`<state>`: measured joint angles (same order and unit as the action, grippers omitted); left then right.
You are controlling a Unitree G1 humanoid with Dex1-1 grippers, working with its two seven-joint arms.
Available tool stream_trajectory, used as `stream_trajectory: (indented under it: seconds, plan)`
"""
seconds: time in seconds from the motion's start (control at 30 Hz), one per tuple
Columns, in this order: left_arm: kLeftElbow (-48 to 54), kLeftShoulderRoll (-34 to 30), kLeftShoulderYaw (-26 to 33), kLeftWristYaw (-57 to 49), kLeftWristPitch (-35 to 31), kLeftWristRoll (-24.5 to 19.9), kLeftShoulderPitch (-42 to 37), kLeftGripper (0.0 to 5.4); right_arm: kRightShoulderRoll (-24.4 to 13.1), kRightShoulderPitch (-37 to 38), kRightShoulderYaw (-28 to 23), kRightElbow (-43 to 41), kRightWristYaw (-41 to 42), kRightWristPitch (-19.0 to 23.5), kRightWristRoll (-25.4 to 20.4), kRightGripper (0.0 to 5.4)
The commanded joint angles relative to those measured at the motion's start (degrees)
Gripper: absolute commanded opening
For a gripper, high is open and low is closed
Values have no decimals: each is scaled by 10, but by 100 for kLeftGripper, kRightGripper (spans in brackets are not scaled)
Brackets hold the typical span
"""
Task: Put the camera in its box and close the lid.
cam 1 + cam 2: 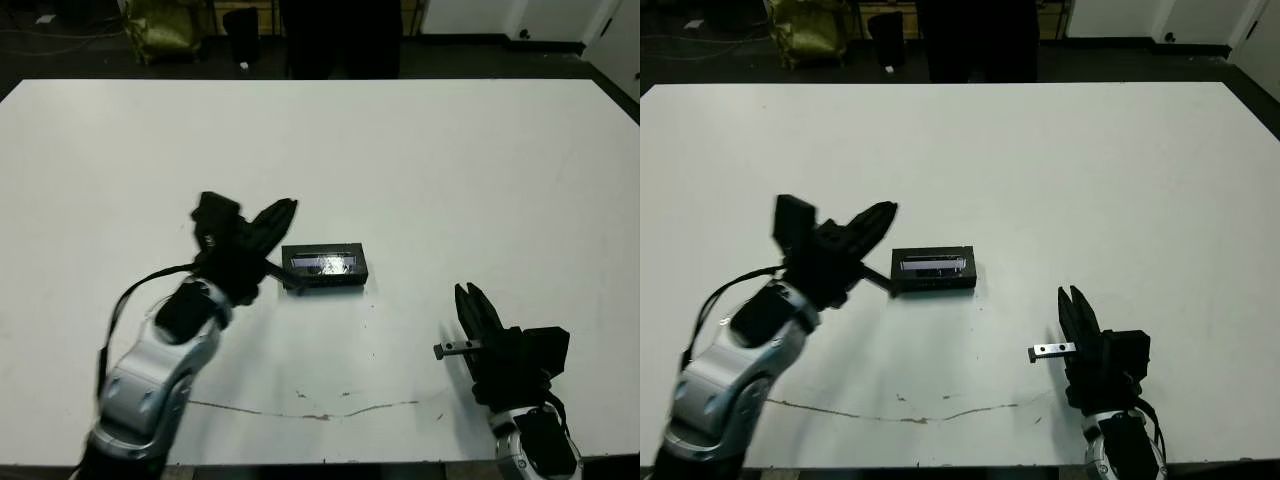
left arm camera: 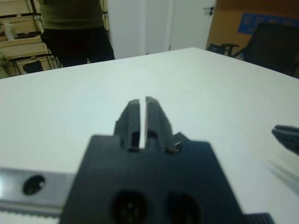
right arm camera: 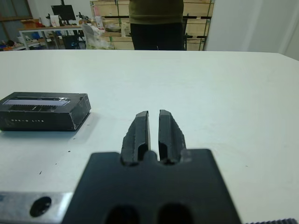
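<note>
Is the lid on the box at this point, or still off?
On. The lid, silver stripe up, sits squarely as one closed black block on the table; no white lining shows. Whether the camera is inside cannot be told.

Worktop [image 1: 450, 170]: white, broad, matte; a thin dark crack-like line [image 1: 330, 412] runs along its near edge, with a few small dark specks close by. Beyond the far edge: a person [image 3: 156, 23] standing in dark trousers and an olive top; wooden shelving [image 3: 112, 21] behind; a yellow-green bag [image 1: 165, 28] on the dark floor; a black chair [image 2: 273, 44] off to one side.
</note>
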<state>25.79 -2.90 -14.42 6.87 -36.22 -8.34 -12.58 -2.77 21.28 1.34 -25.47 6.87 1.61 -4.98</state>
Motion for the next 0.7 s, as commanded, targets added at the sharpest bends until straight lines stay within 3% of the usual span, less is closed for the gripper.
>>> stream_trajectory:
  seconds: [0.03,0.33,0.57,0.7]
  plan:
    - [-64,13,-13,-9,6,21,-9,4,-1,7,2,2,-6,12,4,0]
    - [-163,51,-44,-37,34,68,-3,4,1,8,1,7,-5,5,-1,0]
    - [-165,57,-58,-37,20,85,28,4,-1,10,1,4,-4,9,0,0]
    - [-154,46,-52,-27,8,89,34,4,-1,7,0,17,-1,-9,0,0]
